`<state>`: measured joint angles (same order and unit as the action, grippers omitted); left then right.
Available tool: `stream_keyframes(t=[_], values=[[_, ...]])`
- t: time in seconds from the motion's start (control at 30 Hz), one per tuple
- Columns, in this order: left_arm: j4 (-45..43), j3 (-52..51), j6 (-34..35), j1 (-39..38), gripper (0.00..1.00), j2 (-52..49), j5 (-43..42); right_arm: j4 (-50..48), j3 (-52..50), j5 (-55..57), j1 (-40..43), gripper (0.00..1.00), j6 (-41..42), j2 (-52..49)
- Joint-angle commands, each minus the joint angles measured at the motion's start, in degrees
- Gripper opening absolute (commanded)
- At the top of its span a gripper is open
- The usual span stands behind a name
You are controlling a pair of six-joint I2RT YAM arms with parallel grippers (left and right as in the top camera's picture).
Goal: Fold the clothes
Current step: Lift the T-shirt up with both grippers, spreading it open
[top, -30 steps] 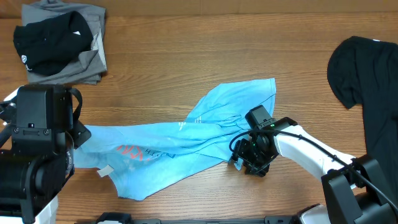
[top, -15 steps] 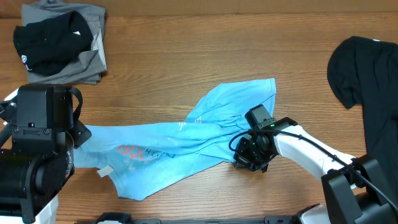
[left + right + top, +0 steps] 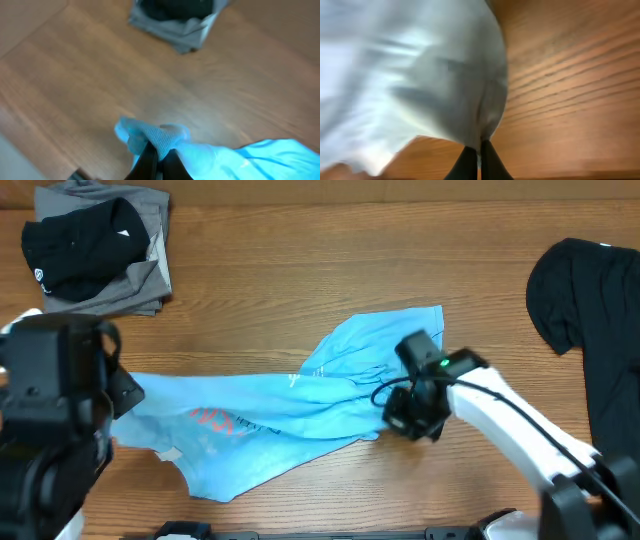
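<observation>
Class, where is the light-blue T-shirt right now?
Overhead, the light-blue T-shirt lies stretched across the middle of the table, pinched at either side by the left claw and right claw, with the black T-shirt at the right edge.

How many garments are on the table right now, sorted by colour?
Light blue: 1, the light-blue T-shirt in the middle.
Black: 2, the loose black shirt at the right edge and the folded black garment at top left.
Grey: 1, the grey garment under that folded one.
Total: 4.
</observation>
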<state>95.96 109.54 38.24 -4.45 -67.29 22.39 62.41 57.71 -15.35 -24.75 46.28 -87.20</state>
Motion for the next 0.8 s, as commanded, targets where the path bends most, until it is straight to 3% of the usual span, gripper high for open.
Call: stream_keyframes(t=[0.0,0.4,0.77], values=[[0.3,7.0,-4.0,0.3,0.04,0.8,-3.0,5.5,13.0,9.9,0.1,0.04,0.0,6.5],[0.8,10.5,-7.9,0.3,0.04,3.1,-5.5,25.5,53.7,24.9,0.1,0.04,-0.2,13.7],[0.8,24.7,-13.8,0.3,0.04,5.6,-14.6,34.5,81.6,30.6,0.1,0.04,-4.3,13.9]])
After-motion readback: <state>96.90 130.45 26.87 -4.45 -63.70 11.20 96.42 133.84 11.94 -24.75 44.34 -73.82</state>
